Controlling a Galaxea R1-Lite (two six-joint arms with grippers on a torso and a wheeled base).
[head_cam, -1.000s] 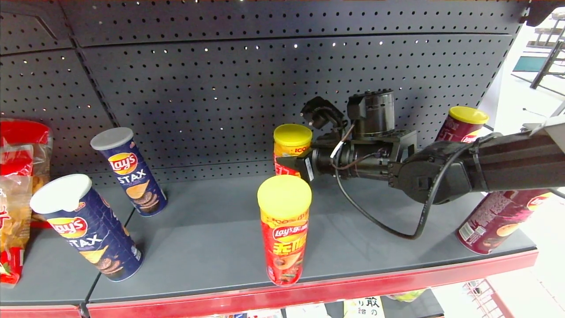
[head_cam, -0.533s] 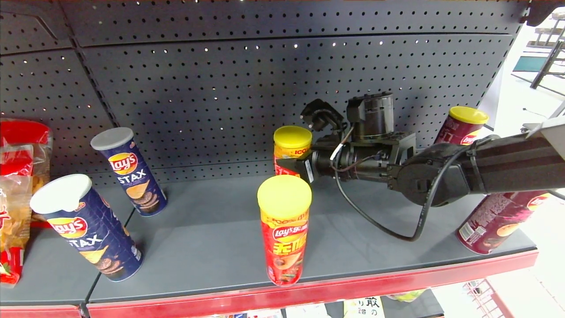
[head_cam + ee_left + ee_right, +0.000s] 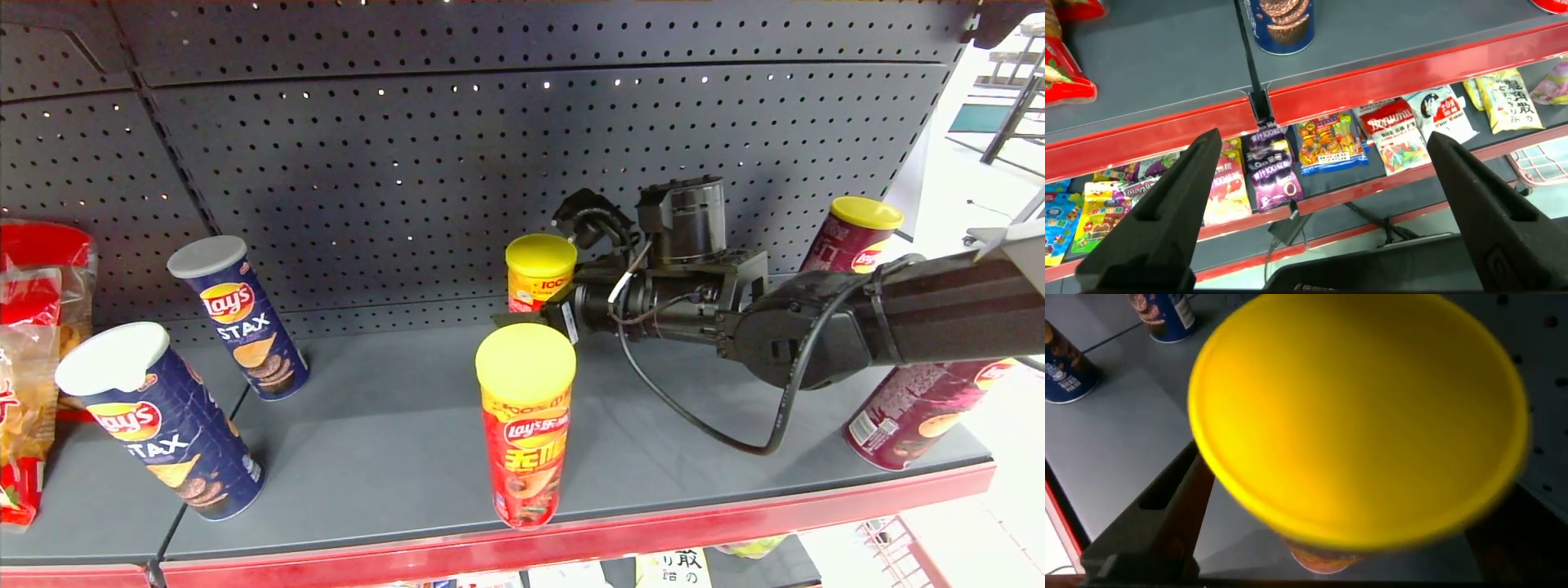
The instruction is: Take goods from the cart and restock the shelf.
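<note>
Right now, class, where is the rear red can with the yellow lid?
In the head view the rear red can is near the pegboard back, right of centre, behind the front red can, between the right gripper's open fingers.

The rear red can (image 3: 540, 273) has a yellow lid and stands upright toward the back of the grey shelf (image 3: 392, 441). The right gripper (image 3: 535, 317) is open around it low on its body. Its base is hidden, so whether it touches the shelf cannot be told. At its 6 o'clock, near the front edge, the front red can (image 3: 525, 425) — same yellow lid — stands upright. Off at 9 o'clock stand the rear navy can (image 3: 241, 318) and the front navy can (image 3: 159, 420), both pale-lidded. At 3 o'clock is the rear maroon can (image 3: 853, 233).
</note>
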